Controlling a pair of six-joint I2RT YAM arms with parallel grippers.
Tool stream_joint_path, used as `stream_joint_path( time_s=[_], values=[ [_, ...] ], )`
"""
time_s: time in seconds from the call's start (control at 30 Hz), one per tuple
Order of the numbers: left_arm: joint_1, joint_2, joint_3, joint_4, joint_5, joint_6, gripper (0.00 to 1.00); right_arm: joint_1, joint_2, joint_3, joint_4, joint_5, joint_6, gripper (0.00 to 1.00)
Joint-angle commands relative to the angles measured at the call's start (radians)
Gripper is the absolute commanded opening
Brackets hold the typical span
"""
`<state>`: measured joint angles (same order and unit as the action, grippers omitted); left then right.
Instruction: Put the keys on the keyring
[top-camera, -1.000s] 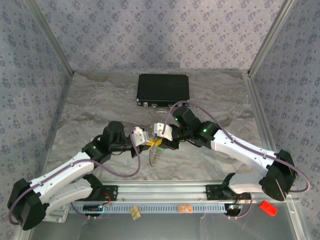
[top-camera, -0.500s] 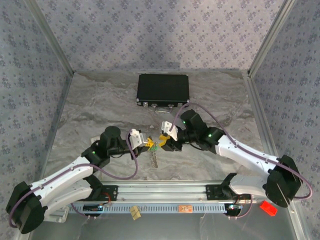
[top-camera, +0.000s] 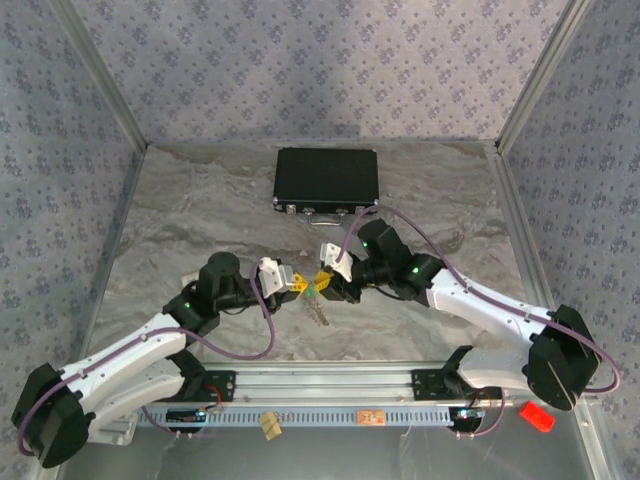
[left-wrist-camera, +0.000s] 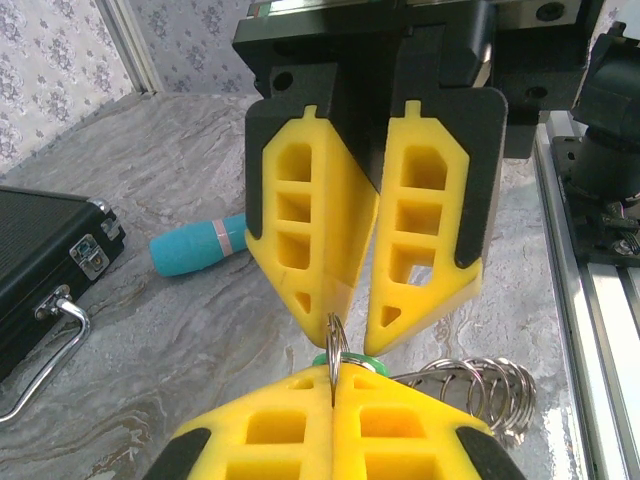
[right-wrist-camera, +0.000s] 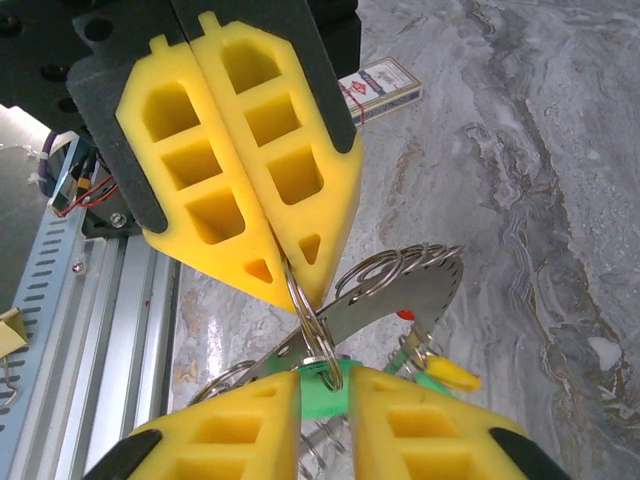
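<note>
- Lower right of the top view: a red block (top-camera: 536, 416) is seen lying on the near ledge beside the rail.
- Mid-frame: the left gripper (top-camera: 298, 286) and the right gripper (top-camera: 323, 279) are brought tip to tip above the bench (top-camera: 180, 220).
- The left fingers (right-wrist-camera: 250, 170) are pressed together and clamped on the thin silver keyring (right-wrist-camera: 303, 305), at top centre of the right wrist view.
- The right fingers (right-wrist-camera: 430, 440), at the bottom edge, are held slightly apart and closed on the green key (right-wrist-camera: 320, 392). Its head fills the gap and is touched by the ring's lower end.
- The other keys (right-wrist-camera: 448, 374), one yellow-headed and one red-headed, and a silver blade are hung just to the right, among loose wire loops.
- Farther off: a teal cylinder (left-wrist-camera: 198, 246) is seen lying on the bench, left in the left wrist view.
- Farthest: a black case (top-camera: 326, 178), closed, upper centre of the top view.
</note>
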<state>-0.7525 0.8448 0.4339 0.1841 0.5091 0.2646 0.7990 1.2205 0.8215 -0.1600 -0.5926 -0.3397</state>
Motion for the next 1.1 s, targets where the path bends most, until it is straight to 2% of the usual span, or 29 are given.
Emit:
stream_joint_path(
  time_s=[0.0,0.17,0.33,0.63,0.8,0.83,0.9,0.97,1.07],
  values=[
    [0.003,-0.020,-0.004,0.052,0.032,0.017,0.00,-0.001,-0.015,0.017,-0.013,-0.026,-0.004,0.21],
    [0.002,-0.021,-0.002,0.046,0.036,0.024,0.00,-0.003,-0.014,0.022,-0.012,-0.039,-0.006,0.13],
    [0.003,-0.020,0.000,0.043,0.042,0.031,0.00,-0.006,-0.004,0.026,-0.012,-0.051,-0.006,0.00],
    [0.003,0.003,0.006,0.194,0.072,-0.056,0.00,-0.018,0.095,0.058,-0.048,-0.076,0.003,0.00],
    [0.003,0.015,-0.006,0.210,0.037,-0.048,0.00,-0.019,0.049,0.049,-0.020,-0.069,0.006,0.00],
    [0.003,0.019,-0.011,0.214,0.032,-0.051,0.00,-0.021,0.034,0.037,-0.008,-0.064,0.006,0.06],
    [0.003,0.031,-0.026,0.247,0.025,-0.072,0.00,-0.023,0.010,0.015,0.016,-0.048,0.009,0.23],
    [0.003,0.048,-0.044,0.299,0.028,-0.109,0.00,-0.026,-0.010,-0.007,0.044,-0.030,0.014,0.28],
    [0.002,0.072,-0.075,0.392,0.032,-0.178,0.00,-0.030,-0.046,-0.047,0.102,0.000,0.020,0.30]
  ],
)
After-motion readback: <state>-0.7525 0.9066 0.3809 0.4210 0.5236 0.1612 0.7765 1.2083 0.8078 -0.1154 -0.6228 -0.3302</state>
